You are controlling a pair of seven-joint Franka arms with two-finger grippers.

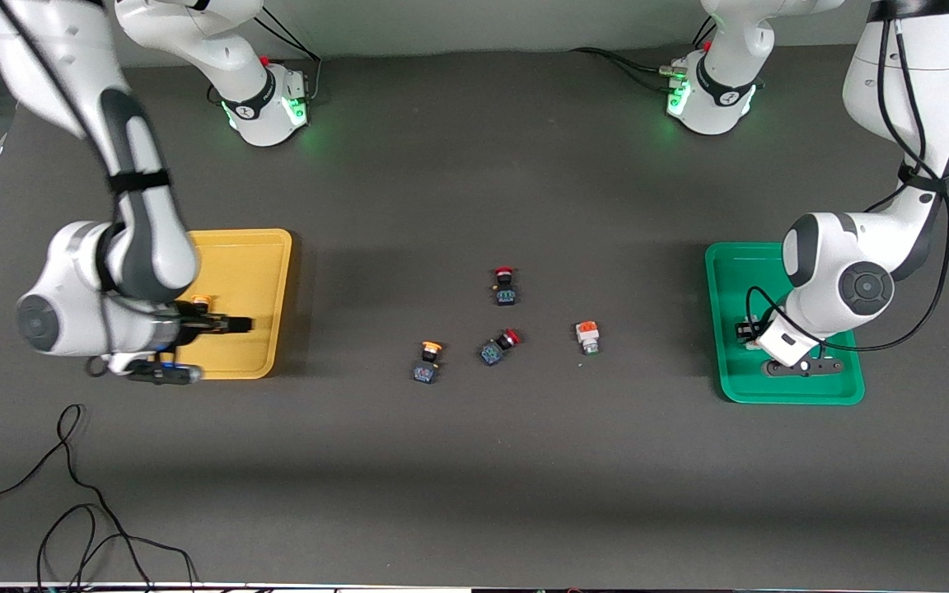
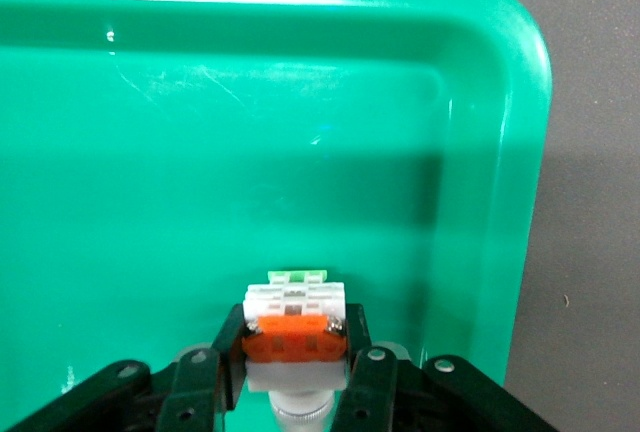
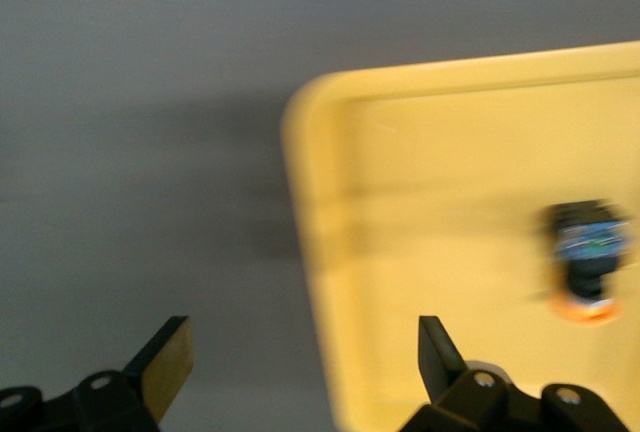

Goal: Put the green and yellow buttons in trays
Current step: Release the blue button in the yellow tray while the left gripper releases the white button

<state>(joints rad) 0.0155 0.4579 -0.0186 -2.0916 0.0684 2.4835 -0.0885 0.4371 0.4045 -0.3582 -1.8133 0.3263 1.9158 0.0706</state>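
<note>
Robotics lab, two bench-mounted arms (image 1: pixel 260 99), dark matte table (image 1: pixel 474 461), loose cables (image 1: pixel 71 494)

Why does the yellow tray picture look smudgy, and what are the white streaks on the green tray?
Right wrist view: everything but the gripper is smeared, so the yellow tray and the button in it look soft, likely from camera motion. Left wrist view: sharp; the white streaks are lamp glare on the shiny green tray, and the left gripper, holding a white button, casts a dark shadow band across it.
</note>
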